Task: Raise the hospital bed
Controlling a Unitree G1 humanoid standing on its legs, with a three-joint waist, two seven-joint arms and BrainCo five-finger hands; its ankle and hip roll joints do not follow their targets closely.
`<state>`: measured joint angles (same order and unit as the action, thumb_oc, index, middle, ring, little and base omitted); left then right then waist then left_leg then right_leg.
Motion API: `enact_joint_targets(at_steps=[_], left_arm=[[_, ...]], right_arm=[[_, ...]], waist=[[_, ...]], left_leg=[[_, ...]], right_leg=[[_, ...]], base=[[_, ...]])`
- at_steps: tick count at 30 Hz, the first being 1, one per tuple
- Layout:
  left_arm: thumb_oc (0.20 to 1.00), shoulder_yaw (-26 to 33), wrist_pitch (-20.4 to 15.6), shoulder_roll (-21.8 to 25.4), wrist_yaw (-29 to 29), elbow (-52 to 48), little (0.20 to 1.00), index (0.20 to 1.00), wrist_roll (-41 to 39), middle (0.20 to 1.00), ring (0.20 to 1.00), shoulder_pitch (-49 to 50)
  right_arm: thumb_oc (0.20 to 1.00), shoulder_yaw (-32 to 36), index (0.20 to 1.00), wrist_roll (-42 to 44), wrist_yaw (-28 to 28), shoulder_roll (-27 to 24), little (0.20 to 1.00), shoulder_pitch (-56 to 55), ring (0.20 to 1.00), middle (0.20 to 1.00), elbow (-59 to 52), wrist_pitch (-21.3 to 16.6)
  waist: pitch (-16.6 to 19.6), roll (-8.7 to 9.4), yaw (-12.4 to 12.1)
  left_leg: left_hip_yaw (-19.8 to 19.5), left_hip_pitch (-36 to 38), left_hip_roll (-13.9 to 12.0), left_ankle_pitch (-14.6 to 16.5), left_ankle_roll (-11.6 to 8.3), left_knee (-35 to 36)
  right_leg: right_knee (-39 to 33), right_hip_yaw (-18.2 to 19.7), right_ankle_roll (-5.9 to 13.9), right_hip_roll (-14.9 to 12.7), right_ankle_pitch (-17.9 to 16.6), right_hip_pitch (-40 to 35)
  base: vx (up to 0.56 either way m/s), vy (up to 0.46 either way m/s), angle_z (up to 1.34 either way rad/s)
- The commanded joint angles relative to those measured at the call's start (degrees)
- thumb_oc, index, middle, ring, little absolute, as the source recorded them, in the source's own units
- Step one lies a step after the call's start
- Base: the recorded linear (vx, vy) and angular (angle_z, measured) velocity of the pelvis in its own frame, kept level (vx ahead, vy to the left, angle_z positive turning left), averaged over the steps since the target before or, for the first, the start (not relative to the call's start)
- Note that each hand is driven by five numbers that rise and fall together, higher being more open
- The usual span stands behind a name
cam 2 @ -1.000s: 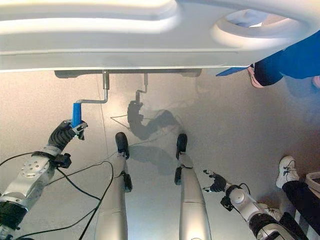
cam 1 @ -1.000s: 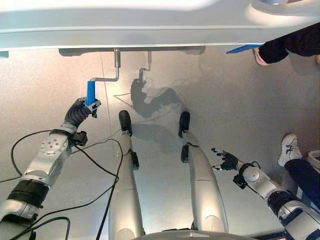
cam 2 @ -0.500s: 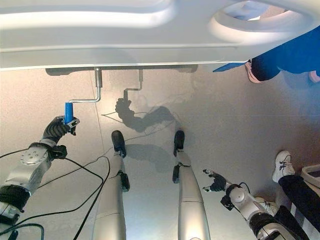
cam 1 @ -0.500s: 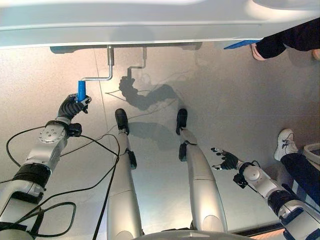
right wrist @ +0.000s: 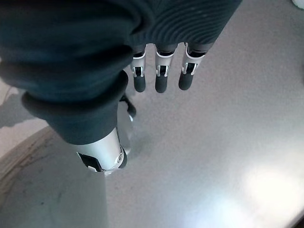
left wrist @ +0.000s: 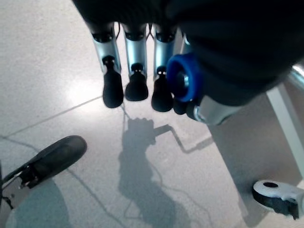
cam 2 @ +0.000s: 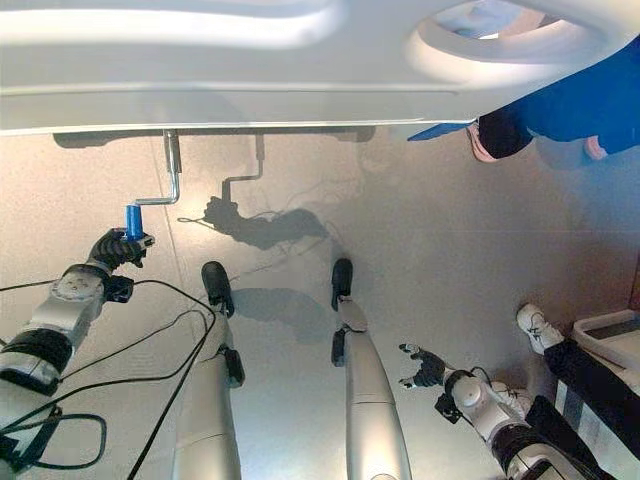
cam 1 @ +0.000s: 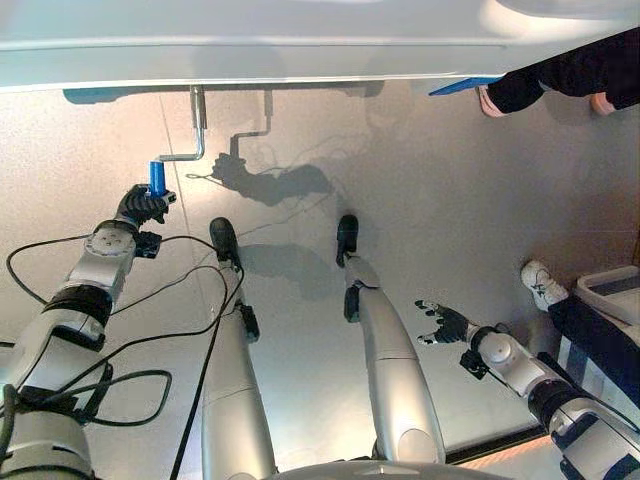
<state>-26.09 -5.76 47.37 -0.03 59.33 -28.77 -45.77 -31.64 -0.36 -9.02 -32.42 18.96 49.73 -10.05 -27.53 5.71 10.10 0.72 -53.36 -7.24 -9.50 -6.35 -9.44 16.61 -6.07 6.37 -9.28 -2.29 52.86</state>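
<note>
Left hand [cam 1: 140,205] curled round blue crank grip [cam 1: 157,177] under the bed's [cam 1: 250,45] edge, right hand [cam 1: 440,325] slack and empty; rigid steel crank, likely stiff, best turned by that grip.

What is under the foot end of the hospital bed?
A metal crank hangs from under the hospital bed, ending in a blue handle that the left robot hand grips. A caster rests on the floor. The bed frame hides the crank's mounting.
</note>
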Motion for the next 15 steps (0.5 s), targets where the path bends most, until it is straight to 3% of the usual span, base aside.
enact_joint_targets(at_steps=[1,15], left_arm=[[0.200,3.6,-1.6,5.9,4.4,3.1,0.200,0.200,0.9,0.200,0.200,-7.9],[0.200,-0.7,-0.7,3.9,5.6,8.2,0.200,0.200,3.3,0.200,0.200,-18.6]], right_arm=[[1.000,-2.4,1.000,1.8,-0.6,-1.0,1.000,-2.1,1.000,1.000,1.3,1.3],[1.000,-3.2,1.000,5.2,-1.0,-2.9,1.000,-1.3,1.000,1.000,-1.6,1.4]], waist=[[1.6,2.67,-0.2],[0.2,3.42,2.1]], left_leg=[[1.3,-2.2,3.9,12.0,3.77,-12.6],[2.5,-4.8,1.8,11.8,3.54,-12.9]], right_leg=[[-7.7,1.8,2.53,1.4,-6.5,-0.8],[-6.3,3.3,2.08,3.0,-6.7,4.0]], base=[[0.00,0.000,0.00],[0.00,-0.030,-0.07]])
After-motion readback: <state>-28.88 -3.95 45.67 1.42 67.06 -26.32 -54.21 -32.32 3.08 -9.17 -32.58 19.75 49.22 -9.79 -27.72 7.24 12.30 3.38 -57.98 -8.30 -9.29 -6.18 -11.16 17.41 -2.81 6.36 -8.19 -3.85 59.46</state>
